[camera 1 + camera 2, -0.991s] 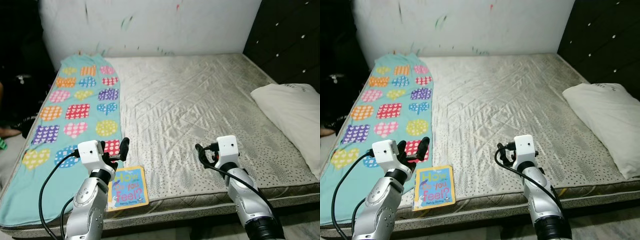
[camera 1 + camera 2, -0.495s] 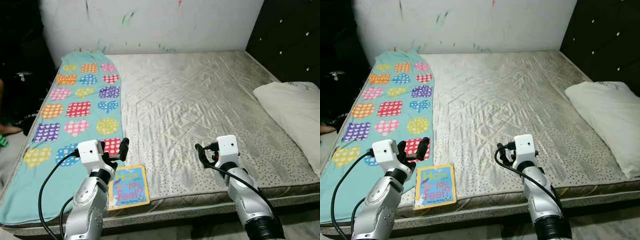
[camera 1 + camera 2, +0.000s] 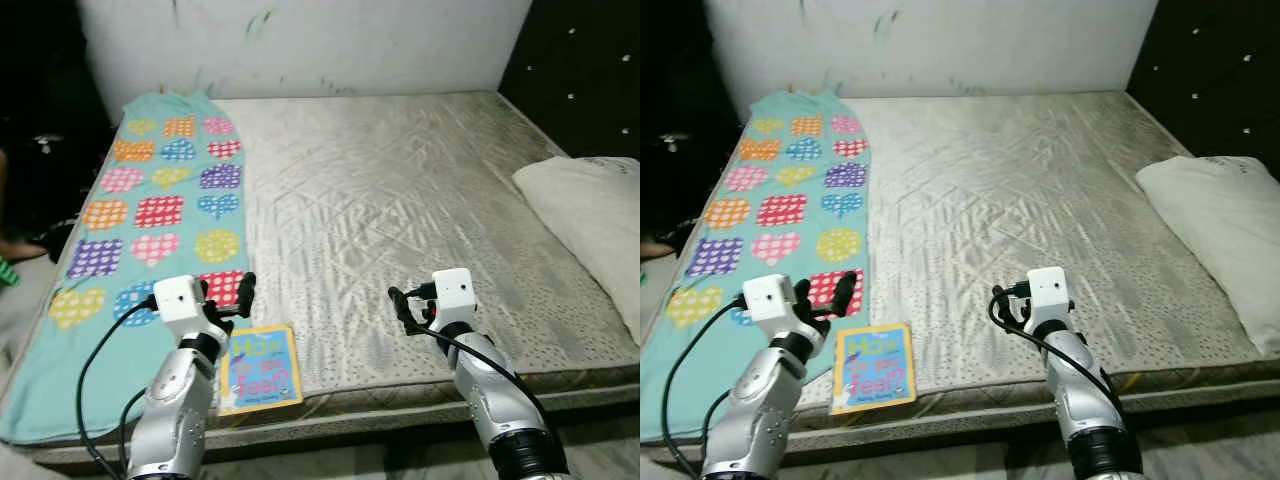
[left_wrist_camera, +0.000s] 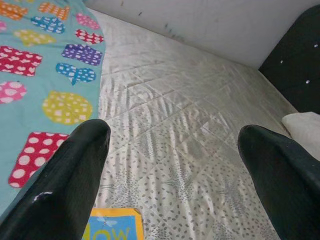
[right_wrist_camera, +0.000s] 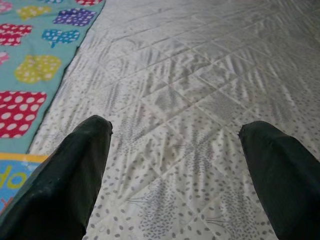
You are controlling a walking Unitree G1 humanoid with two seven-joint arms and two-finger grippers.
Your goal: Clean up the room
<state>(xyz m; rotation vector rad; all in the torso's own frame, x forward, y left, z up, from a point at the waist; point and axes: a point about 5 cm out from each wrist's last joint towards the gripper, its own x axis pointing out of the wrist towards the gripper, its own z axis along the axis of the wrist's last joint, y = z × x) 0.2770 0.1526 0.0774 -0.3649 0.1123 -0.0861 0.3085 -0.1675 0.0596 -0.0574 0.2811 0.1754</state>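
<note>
Looking down from the head camera, we see a bed (image 3: pixel 400 200) with a quilted, silvery-beige cover taking up most of the frame. Along its left side lies a turquoise blanket (image 3: pixel 150 200) printed with coloured hearts and dotted patches. A children's book (image 3: pixel 258 367) with a yellow border and blue cover lies flat at the lower left of the frame, on the near edge of the bed, just beside the blanket's edge. A white pillow (image 3: pixel 590 225) rests at the right edge of the frame, against a dark tufted headboard (image 3: pixel 590 70).

Our left end effector (image 3: pixel 236 298) hangs at the lower left, just above the top edge of the book; in the left wrist view its fingers (image 4: pixel 70 175) stand wide apart, with nothing between them and the book's corner showing beneath. Our right end effector (image 3: pixel 400 305) hovers at lower centre over the bare bed cover, well apart from the book; its fingers (image 5: pixel 75 165) are also spread wide and hold nothing.
</note>
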